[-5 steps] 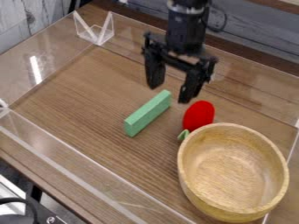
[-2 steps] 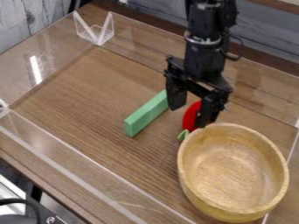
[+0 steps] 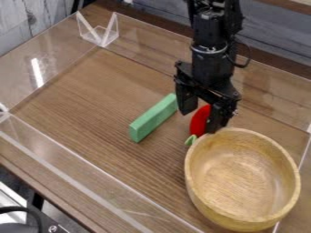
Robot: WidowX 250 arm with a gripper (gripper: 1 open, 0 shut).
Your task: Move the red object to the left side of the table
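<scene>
in the camera view, the gripper (image 3: pixel 208 113) has come in over the strawberry (image 3: pixel 201 121), right of centre in the frame. a second ago it stood behind the toy, towards the top of the frame, with the red in plain sight; now its dark fingers hide part of the red. the toy has not visibly moved: it lies just above the bowl (image 3: pixel 192 189), its leafy end pointing down and left, with the green block (image 3: pixel 155 117) to its left.

the gripper is wide open, and nothing shows as gripped; whether a finger touches the toy, i cannot tell. the approach looks nearly done, but the move across the table (image 3: pixel 91 116) is all ahead. next, i judge, the fingers should settle around the red and close. the bowl's rim is near enough to get in their way, and a rounded toy could slip out.
</scene>
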